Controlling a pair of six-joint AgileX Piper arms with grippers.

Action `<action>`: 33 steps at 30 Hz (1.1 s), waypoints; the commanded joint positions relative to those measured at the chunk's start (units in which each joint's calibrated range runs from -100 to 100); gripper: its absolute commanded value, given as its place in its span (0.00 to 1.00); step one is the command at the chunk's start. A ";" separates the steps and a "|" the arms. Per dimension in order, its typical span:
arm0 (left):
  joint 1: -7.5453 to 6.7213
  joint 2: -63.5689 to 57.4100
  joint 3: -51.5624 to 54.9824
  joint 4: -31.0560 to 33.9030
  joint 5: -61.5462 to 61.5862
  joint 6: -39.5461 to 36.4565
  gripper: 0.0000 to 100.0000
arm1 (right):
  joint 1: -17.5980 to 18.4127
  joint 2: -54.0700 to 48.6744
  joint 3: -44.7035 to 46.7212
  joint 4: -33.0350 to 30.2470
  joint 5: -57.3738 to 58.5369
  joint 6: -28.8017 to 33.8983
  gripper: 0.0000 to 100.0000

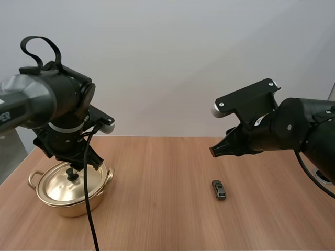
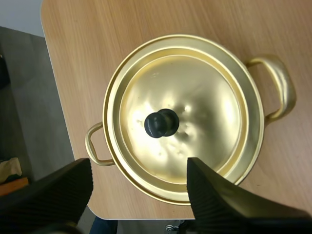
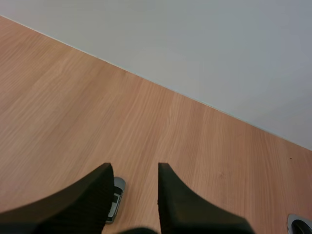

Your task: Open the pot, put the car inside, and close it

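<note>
we take the pot (image 1: 68, 204) to be light, thin metal, stiff but smooth and likely slippery, so the lid (image 2: 195, 102) is best lifted by the black knob (image 2: 161, 123) at its centre, not by the rim. the car (image 1: 219, 189) looks small, hard and very light, and we'd guess it can roll, so a pinch across its sides should serve best. the pot is brass-gold and shallow, with two loop handles (image 2: 282, 87) and a gently domed, slightly dented lid seated inside the rim. it sits at the near left end of the table (image 1: 157, 219), closed. the car is a dark little model lying lengthwise on the bare wood toward the right, well apart from the pot. our left gripper (image 2: 140, 163) hangs over the lid with its jaws released and spread wide, the knob beyond and between the fingers (image 2: 214, 195), nothing touched. our right gripper (image 3: 135, 168) is above the table near the car, its jaws also parted and holding nothing; a small pale shape just beside one finger (image 3: 87, 195) may be the car, though we can't be sure.
</note>
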 commanded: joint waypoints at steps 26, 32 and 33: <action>12.35 15.21 -3.17 -23.28 -11.31 18.74 0.79 | 0.01 0.07 -0.10 -0.10 4.58 -0.03 0.51; 12.35 18.29 -4.48 -23.73 -13.80 18.74 0.73 | 0.01 0.07 -0.10 -0.10 4.58 -0.03 0.51; 12.35 18.84 -4.62 -23.74 -13.64 18.74 0.68 | 0.01 0.07 -0.10 -0.10 4.58 -0.03 0.50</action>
